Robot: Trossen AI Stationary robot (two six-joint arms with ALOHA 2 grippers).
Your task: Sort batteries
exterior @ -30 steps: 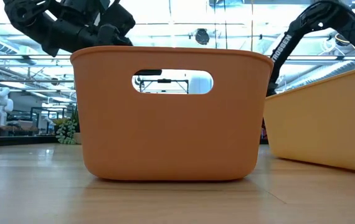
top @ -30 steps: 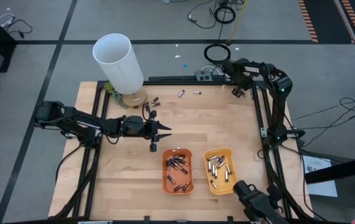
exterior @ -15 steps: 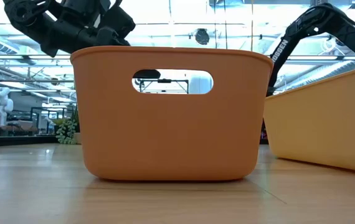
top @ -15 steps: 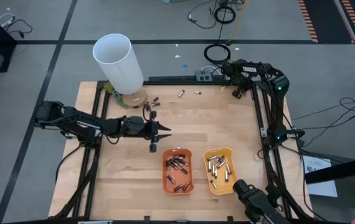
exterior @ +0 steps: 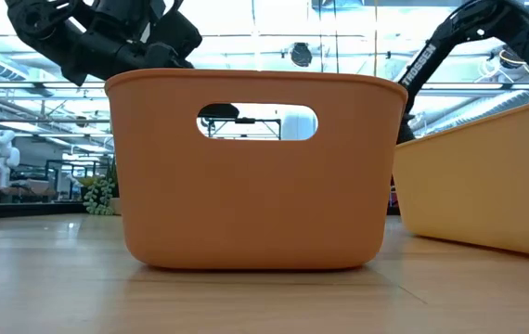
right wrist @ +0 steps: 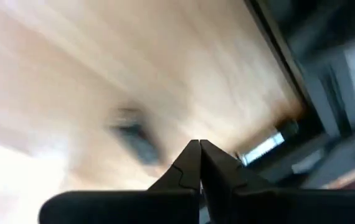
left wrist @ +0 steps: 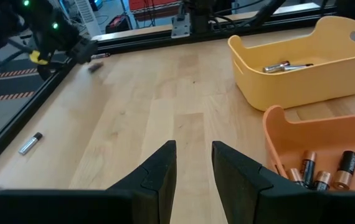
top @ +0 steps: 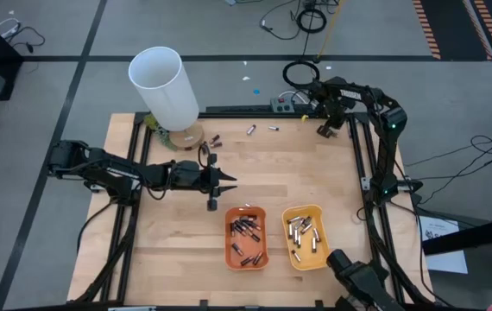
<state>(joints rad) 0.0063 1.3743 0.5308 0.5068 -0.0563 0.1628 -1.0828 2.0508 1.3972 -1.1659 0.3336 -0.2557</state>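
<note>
Pale wood table carries an orange tray of dark, copper-ended batteries and a yellow tray of silvery ones. Loose batteries lie along the far edge, between the arms, long axes at differing angles to that edge. The right gripper, jaws closed and empty, hangs near that edge, nearer the strays. The left gripper, jaws partly open and empty, sits just beside the orange tray.

Grey floor with dark seams and loose cables surrounds the table; bright ceiling lights behind.
</note>
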